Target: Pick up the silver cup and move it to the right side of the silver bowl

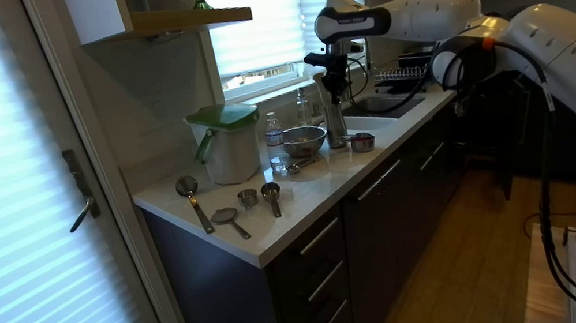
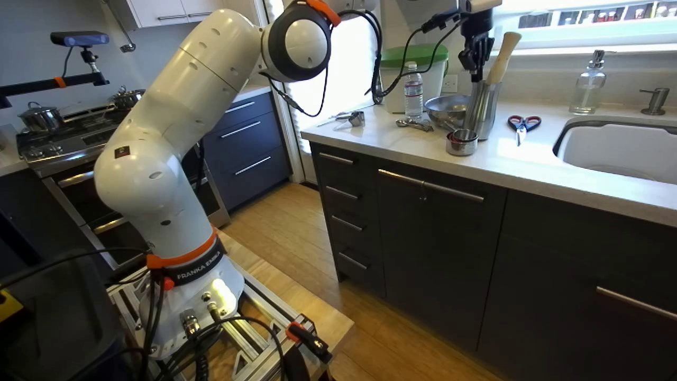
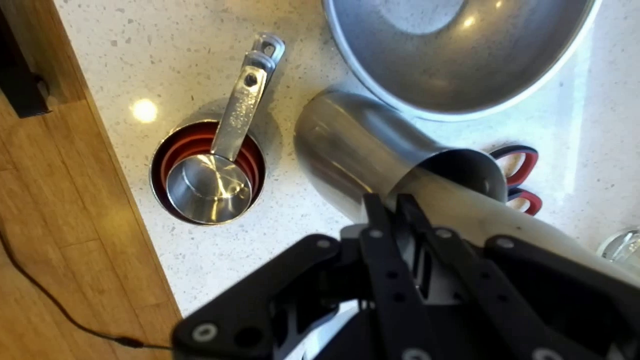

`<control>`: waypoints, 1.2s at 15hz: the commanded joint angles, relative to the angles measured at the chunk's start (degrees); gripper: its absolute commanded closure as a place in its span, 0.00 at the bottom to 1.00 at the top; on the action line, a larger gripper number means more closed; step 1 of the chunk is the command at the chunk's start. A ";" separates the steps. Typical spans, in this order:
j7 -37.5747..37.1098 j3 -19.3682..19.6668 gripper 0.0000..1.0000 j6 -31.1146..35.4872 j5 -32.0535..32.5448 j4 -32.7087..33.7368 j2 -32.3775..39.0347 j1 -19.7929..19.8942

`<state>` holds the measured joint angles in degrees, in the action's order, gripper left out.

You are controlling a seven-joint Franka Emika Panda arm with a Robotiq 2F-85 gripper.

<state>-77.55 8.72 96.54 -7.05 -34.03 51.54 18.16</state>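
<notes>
The tall, shiny silver cup (image 1: 335, 127) stands upright on the counter (image 1: 308, 196), just beside the low, wide silver bowl (image 3: 465, 65), which faces up.

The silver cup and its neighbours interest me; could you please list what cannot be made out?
Wrist view: part of the silver bowl, cut off by the top edge.
Wrist view: whether the gripper grasps the silver cup; the gripper itself covers the spot.
Wrist view: the blades of the scissors, hidden behind the silver cup and wooden tool.
Both exterior views: the label on the water bottle, too small to read.
</notes>
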 commanded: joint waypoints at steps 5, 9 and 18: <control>3.48 -2.58 0.91 -2.57 -2.99 1.66 -1.95 2.02; 5.56 -3.03 0.91 -4.52 -2.66 1.36 -3.08 1.89; 26.88 -5.04 0.40 -20.35 -0.45 -1.09 -13.10 -1.05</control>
<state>-57.88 4.61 80.46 -8.14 -32.95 42.62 17.47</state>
